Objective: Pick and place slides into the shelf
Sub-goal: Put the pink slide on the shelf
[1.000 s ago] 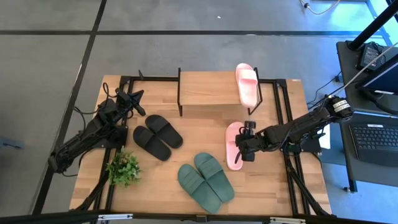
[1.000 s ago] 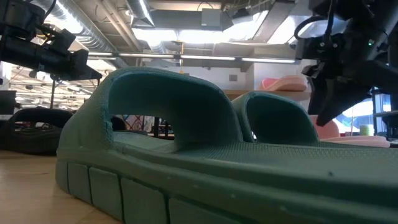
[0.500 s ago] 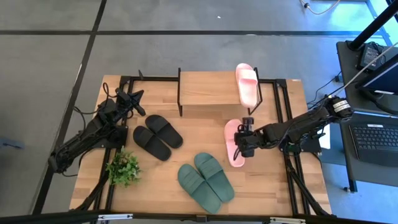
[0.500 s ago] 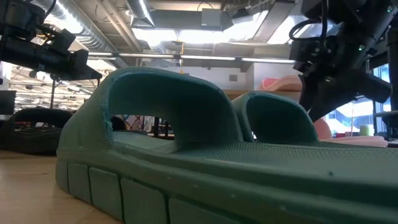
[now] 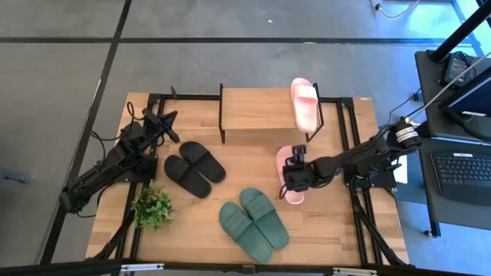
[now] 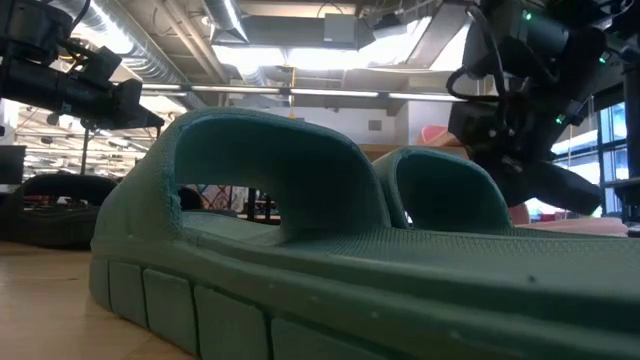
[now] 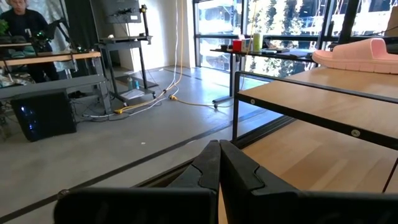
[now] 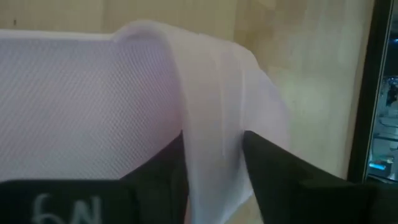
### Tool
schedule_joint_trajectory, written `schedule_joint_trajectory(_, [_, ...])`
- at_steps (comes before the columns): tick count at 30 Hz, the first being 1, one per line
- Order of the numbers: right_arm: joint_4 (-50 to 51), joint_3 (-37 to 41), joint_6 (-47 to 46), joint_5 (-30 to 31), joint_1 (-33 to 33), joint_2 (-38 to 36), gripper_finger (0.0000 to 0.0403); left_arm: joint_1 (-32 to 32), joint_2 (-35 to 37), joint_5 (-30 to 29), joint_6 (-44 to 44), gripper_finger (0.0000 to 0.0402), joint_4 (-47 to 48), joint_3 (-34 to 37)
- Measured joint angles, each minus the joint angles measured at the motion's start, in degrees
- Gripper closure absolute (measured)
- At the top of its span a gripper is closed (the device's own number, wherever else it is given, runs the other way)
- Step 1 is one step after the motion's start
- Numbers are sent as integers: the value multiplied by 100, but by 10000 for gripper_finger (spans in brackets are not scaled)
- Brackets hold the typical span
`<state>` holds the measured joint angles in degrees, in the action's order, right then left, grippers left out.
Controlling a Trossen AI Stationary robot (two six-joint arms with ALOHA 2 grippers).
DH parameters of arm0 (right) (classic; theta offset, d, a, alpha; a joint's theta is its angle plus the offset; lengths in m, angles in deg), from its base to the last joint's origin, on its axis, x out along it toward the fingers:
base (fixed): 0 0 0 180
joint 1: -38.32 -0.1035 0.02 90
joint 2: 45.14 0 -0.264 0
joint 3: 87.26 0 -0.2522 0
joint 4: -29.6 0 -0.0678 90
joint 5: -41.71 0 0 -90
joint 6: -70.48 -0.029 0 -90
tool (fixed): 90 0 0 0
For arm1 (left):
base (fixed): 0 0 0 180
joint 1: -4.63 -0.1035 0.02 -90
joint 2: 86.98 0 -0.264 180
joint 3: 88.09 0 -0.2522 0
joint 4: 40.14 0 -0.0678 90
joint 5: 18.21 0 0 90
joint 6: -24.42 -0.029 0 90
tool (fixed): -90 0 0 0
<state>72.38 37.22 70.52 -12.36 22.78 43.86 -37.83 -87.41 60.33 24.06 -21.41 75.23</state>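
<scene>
The wooden table (image 5: 337,230) carries everything, with the shelf (image 5: 257,115) near its far edge, well beyond the right gripper's fingertips. On the shelf's right end sits one pale pink slide (image 5: 304,101), long axis running front to back. Its mate, the second pink slide (image 5: 289,172), lies on the tabletop just in front of the shelf, long axis also roughly front to back, and the right gripper (image 5: 291,175) is on it: in the right wrist view the two dark fingers (image 8: 273,168) sit either side of the wide pale strap (image 8: 214,118), and the jaws are closing on the strap. The foam looks soft with a fine dotted texture. The dark green pair (image 5: 254,222) lies side by side nearer the front edge than the fingers, angled diagonally. The black pair (image 5: 194,167) lies to the left of them, also diagonal. The left gripper (image 5: 169,123) waits by the shelf's left end, fingers pressed together, holding nothing.
</scene>
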Motion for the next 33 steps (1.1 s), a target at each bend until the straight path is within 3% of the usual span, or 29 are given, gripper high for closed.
schedule_joint_trajectory(4, [4, -5, -40, -75, 1, 47, 360, -2, 0, -1, 0, 401, 0, 0])
schedule_joint_trajectory(6, [84, -57, -191, -394, 44, -30, 386, -1, 1, -1, -1, 401, -1, 0])
schedule_joint_trajectory(12, [344, -309, -1134, -1086, 299, -520, 391, -1, 0, -2, -2, 401, 0, 0])
schedule_joint_trajectory(18, [750, -1141, -720, -1781, 637, -1082, 391, -1, 2, -2, -2, 401, -1, 0])
schedule_joint_trajectory(22, [877, -2039, -522, -1822, 959, -1355, 391, -2, 0, -2, -2, 401, 0, 0])
schedule_joint_trajectory(24, [857, -2563, -357, -1618, 1139, -1417, 391, -2, 0, -2, -2, 401, 0, 0])
schedule_joint_trajectory(31, [728, -3984, 1545, 807, 1795, -1100, 391, 0, 1, -2, -2, 401, -1, 0])
schedule_joint_trajectory(33, [672, -4192, 1852, 1047, 2092, -915, 391, -2, 0, -2, -2, 401, 0, 0])
